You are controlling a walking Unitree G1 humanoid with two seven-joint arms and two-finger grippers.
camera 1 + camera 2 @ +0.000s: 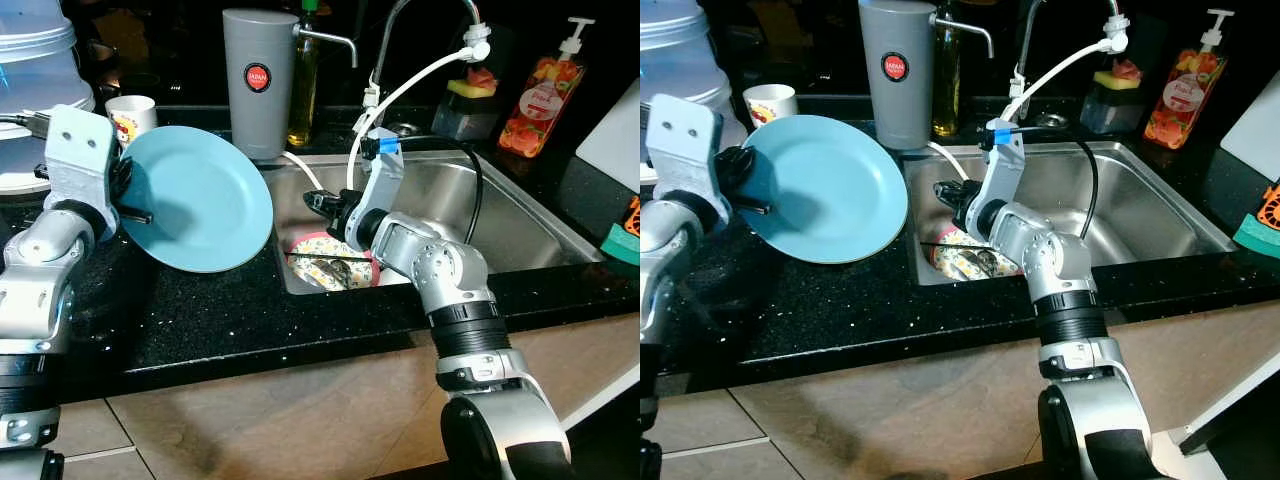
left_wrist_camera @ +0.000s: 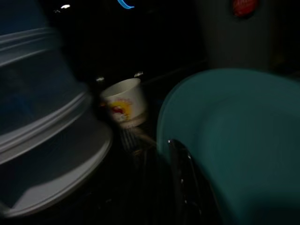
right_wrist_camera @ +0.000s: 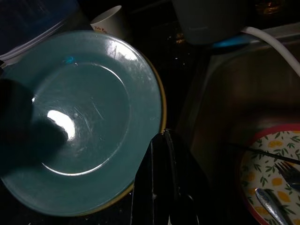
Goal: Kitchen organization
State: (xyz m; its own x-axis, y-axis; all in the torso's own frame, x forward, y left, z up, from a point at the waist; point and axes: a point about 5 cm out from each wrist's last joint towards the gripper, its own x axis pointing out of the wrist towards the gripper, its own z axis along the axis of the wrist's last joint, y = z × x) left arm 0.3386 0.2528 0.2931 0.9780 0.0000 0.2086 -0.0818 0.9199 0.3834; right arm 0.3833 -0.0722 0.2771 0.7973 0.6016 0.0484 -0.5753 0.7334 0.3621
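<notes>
1. The stainless steel sink (image 1: pixel 520 215) is my landmark here, sunk into the black speckled countertop (image 1: pixel 230 320).
2. Down in the sink's near-left corner lies a red-rimmed lemon-patterned plate (image 1: pixel 325 262), with a metal fork (image 3: pixel 287 171) and a spoon (image 3: pixel 272 205) resting on it.
3. Behind the sink rises the curved chrome faucet (image 1: pixel 400 20), and a white hose (image 1: pixel 420 75) droops from it toward the basin.
4. At the sink's back-left corner stands a tall grey tumbler with a red round label (image 1: pixel 259 80), with an oil bottle (image 1: pixel 305 90) just beside it.
5. Further left of the sink I see a small white paper cup with a printed picture (image 1: pixel 130 115) and a stack of clear plastic containers (image 1: pixel 35 60).
6. At the sink's back-right, a soap pump bottle with fruit print (image 1: pixel 540 95) and a holder with a yellow sponge (image 1: pixel 470 100).
7. My left gripper (image 1: pixel 128 195) is clamped on the rim of the round teal plate (image 1: pixel 200 200), holding it tilted on edge above the countertop, just left of the sink.
8. My right gripper (image 1: pixel 318 203) hovers over the sink's left edge, close to the teal plate's rim, fingers pressed together with nothing between them.
</notes>
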